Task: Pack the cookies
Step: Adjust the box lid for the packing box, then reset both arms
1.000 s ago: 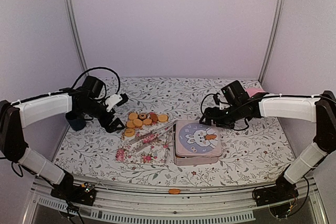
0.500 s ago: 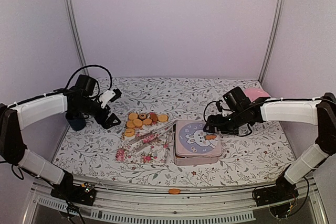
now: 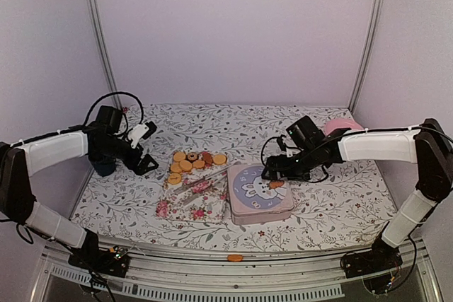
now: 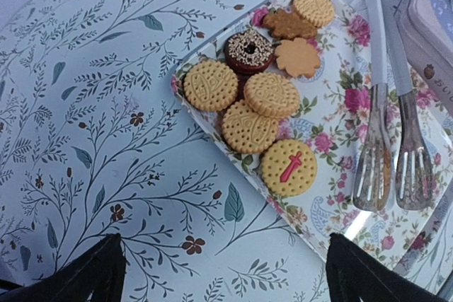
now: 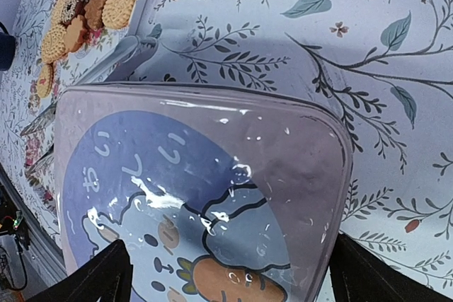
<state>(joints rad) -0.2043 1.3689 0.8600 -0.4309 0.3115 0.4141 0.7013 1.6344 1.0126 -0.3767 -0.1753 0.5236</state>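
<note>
1. A floral tray [image 4: 340, 139] lies on a leaf-patterned desk [image 4: 106, 104]. A cluster of cookies [image 4: 258, 97] sits at its far end, and metal tongs [image 4: 389, 153] lie on its near half.
2. Just to the right of the tray sits a square pink tin [image 5: 191, 196], its rabbit-print lid on. The tin appears to touch or nearly touch the tray edge; the overhead view does not settle which.
3. A small orange oval mark shows on the metal rail at the desk's near edge, well apart from the tray.
4. The left hand [image 3: 144, 148] hovers left of the tray with its fingers spread and empty. The cookies lie ahead of it, between the fingertips as its wrist camera looks out, but apart from them.
5. The right hand [image 3: 272, 173] hangs low over the tin's far right corner, fingers spread wide and holding nothing. The lid fills its wrist view; whether the fingers touch it cannot be told.
6. Risk, as a judgement: the lid looks glossy and rounded at the corners, so a grip across one corner could slip, or drag the whole tin into the tray and jostle the tongs and cookies.
7. Risk, as a judgement: the cookies overlap in a tight pile, so a pinch on one could break it or knock its neighbours off the tray.
</note>
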